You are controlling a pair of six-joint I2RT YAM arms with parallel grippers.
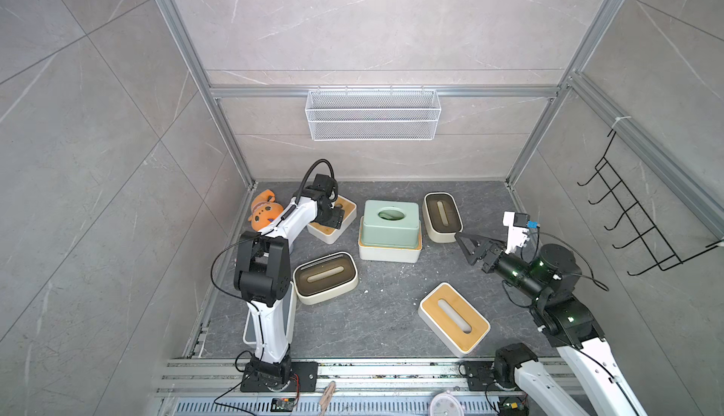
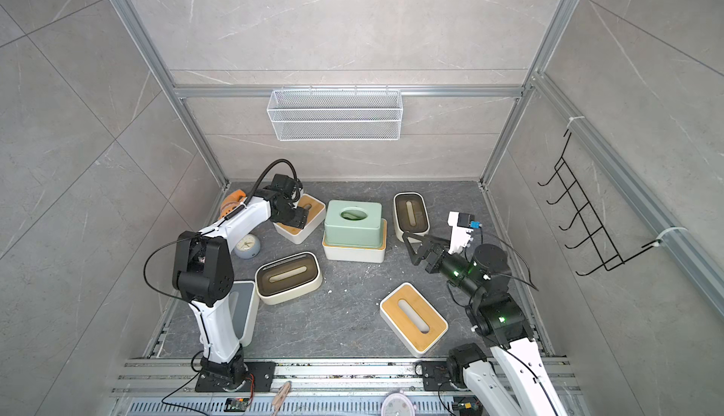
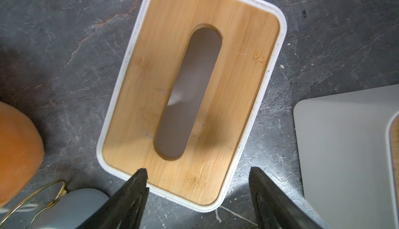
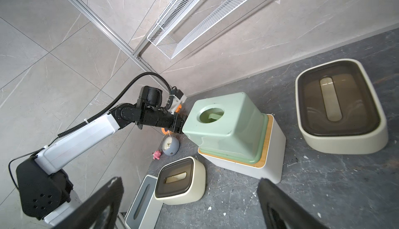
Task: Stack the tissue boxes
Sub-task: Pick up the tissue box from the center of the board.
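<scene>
My left gripper (image 3: 198, 170) hangs open over one short end of a white tissue box with a bamboo lid (image 3: 237, 87) at the back left (image 1: 346, 208). One fingertip is above the lid's edge, the other above the floor beside the corner; neither touches. A pale green box (image 1: 391, 230) sits on another white bamboo-lidded box (image 1: 390, 253) in the middle. Cream boxes with brown lids lie at the back right (image 1: 442, 216) and front left (image 1: 325, 277). One more bamboo-lidded box (image 1: 454, 318) lies front right. A white and grey box (image 2: 245, 308) lies under the left arm. My right gripper (image 1: 466, 247) is open and holds nothing.
An orange plush toy (image 1: 266, 210) sits in the back left corner, with a small grey clock (image 2: 247, 246) and a pink toy (image 4: 157, 154) near it. A white wire mesh basket (image 1: 372, 114) hangs on the back wall, and a black hook rack (image 1: 634, 218) on the right wall.
</scene>
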